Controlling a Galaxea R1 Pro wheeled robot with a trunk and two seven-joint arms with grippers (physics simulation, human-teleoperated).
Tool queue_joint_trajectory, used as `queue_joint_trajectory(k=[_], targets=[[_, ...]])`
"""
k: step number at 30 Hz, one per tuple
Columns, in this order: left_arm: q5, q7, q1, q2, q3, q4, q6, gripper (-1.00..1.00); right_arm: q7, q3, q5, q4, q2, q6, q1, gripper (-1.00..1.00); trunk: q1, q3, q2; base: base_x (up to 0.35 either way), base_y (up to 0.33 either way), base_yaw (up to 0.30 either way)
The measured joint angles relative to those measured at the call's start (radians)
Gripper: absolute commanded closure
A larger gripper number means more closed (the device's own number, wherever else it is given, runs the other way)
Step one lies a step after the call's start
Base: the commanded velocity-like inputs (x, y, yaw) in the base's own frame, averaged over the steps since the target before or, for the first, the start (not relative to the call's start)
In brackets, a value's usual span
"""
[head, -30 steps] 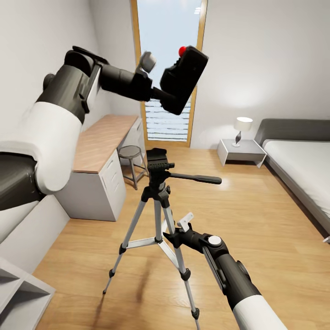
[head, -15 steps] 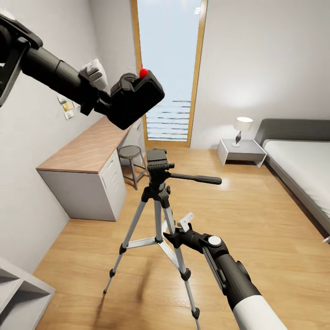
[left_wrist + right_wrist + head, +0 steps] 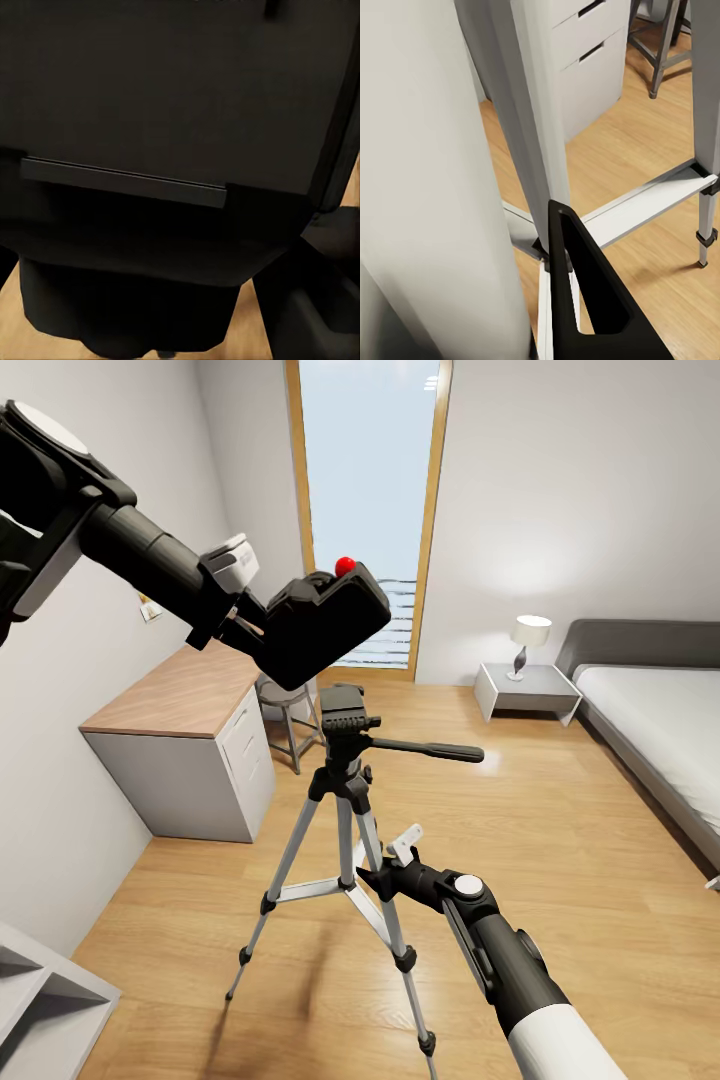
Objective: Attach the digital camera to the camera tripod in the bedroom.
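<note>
Your left gripper is clamping the digital camera in the upper left of the frame, red button up, hanging just above the camera tripod head at centre. Your right gripper is sitting against a tripod leg lower centre; I cannot tell its opening.

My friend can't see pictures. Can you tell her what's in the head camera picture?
The robot's left gripper holds a black camera just above a silver tripod on a bedroom's wood floor. Its right gripper is against a tripod leg, with a desk, window and bed behind.
</note>
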Motion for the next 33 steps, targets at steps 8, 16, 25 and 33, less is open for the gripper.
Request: queue_joint_trajectory(k=[8, 16, 25, 33], targets=[[0.000, 0.000, 0.000, 0.000, -0.005, -0.026, 0.000, 1.00, 0.004, 0.000, 0.004, 0.000, -0.001, 0.000, 0.000, 1.00, 0.000, 0.000, 0.000, 0.000, 0.000, 0.000], [-0.025, 0.001, -0.005, 0.001, -0.005, -0.028, 0.000, 1.00, 0.004, 0.000, 0.005, 0.000, -0.001, -0.001, 0.000, 1.00, 0.000, 0.000, 0.000, 0.000, 0.000, 0.000], [-0.048, 0.000, -0.038, 0.004, -0.032, -0.018, 0.001, 1.00, 0.004, -0.001, 0.004, 0.000, -0.001, -0.001, 0.000, 1.00, 0.000, 0.000, 0.000, 0.000, 0.000, 0.000], [-0.065, -0.001, -0.043, -0.025, -0.269, 0.062, 0.001, 1.00, -0.001, 0.000, 0.002, 0.006, 0.000, -0.004, 0.000, 1.00, 0.000, 0.000, -0.001, 0.000, 0.000, 0.000]])
